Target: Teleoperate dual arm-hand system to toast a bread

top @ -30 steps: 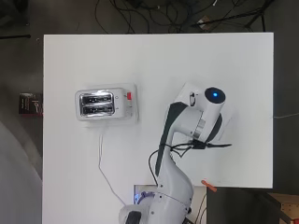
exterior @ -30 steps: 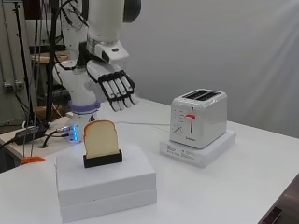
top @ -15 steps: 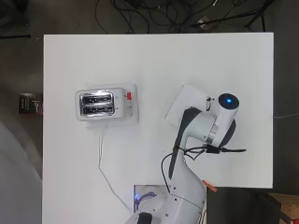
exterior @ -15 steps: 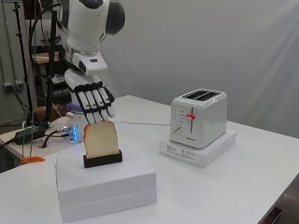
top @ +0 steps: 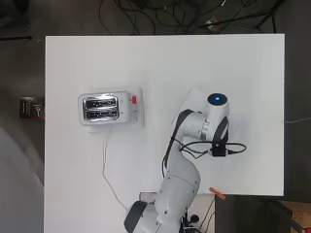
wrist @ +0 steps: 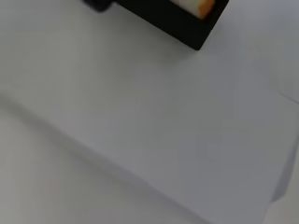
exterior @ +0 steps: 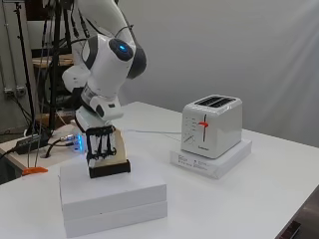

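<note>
One second has brought the hand (exterior: 102,145) down from mid-air onto the bread (exterior: 119,148), fingers pointing down against its face; whether they clamp it I cannot tell. Pickup looks imminent. Stacked white boxes (exterior: 114,196) carry a black holder (exterior: 110,169) with the slice upright. The glossy toaster (top: 108,108) sits at nine o'clock of the arm.

Tabletop (top: 233,63): white, rectangular, mostly bare toward the far edge.
Flat white box (exterior: 212,160): lies toward the left edge, about midway along it; carries the toaster (exterior: 212,124).
Cable (top: 106,170): thin, white, trails from the toaster toward the near edge.
Stacked white boxes (exterior: 113,200): nearer the right edge, carry a black holder (exterior: 109,169).
Arm base (top: 160,213): mounted at the near edge.
</note>
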`<control>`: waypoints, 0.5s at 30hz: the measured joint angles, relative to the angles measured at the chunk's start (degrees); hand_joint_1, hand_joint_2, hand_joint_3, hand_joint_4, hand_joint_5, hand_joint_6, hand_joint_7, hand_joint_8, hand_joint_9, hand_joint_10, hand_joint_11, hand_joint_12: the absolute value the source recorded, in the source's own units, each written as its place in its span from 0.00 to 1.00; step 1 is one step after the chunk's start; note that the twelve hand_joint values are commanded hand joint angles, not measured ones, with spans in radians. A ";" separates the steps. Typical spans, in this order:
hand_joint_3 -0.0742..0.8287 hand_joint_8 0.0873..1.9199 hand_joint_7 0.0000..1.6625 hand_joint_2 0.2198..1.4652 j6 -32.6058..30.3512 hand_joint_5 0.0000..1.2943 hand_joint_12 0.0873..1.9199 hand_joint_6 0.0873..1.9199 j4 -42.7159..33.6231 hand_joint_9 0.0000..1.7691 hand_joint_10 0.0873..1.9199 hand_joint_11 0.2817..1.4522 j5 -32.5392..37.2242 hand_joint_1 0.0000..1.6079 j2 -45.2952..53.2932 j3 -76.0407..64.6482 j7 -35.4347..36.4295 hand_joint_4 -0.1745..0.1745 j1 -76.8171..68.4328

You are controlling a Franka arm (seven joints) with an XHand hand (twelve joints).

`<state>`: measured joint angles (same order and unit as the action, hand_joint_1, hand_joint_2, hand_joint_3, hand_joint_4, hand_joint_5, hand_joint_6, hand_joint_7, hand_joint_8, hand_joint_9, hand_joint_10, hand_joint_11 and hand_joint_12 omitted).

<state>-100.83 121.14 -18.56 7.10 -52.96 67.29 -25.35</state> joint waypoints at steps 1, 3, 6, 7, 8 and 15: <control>0.08 0.34 0.68 0.71 -1.93 0.66 0.48 0.52 1.51 0.78 0.16 0.30 -0.78 0.75 -1.41 0.68 -0.58 0.27 0.57; 0.08 0.45 0.67 0.72 -3.64 0.66 0.61 0.50 3.20 0.77 0.36 0.29 -2.65 0.77 -4.16 0.88 -2.09 0.08 0.51; 0.08 0.48 0.67 0.73 -3.25 0.64 0.60 0.51 3.58 0.76 0.37 0.29 -3.52 0.78 -6.79 -1.28 -2.80 0.01 -2.17; 0.08 0.46 0.68 0.73 -3.31 0.63 0.55 0.53 3.77 0.77 0.30 0.29 -2.94 0.78 -6.74 -2.78 -2.51 0.00 -3.87; 0.08 0.45 0.68 0.73 -3.58 0.61 0.52 0.55 3.96 0.79 0.22 0.29 -2.28 0.78 -6.30 -4.63 -2.29 0.00 -5.94; 0.08 0.35 0.70 0.76 -2.08 0.58 0.38 0.62 1.73 0.84 0.00 0.31 0.45 0.72 -7.12 -12.47 -1.30 0.26 -16.18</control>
<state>-102.90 122.87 -18.10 -0.01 -65.43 65.99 -41.53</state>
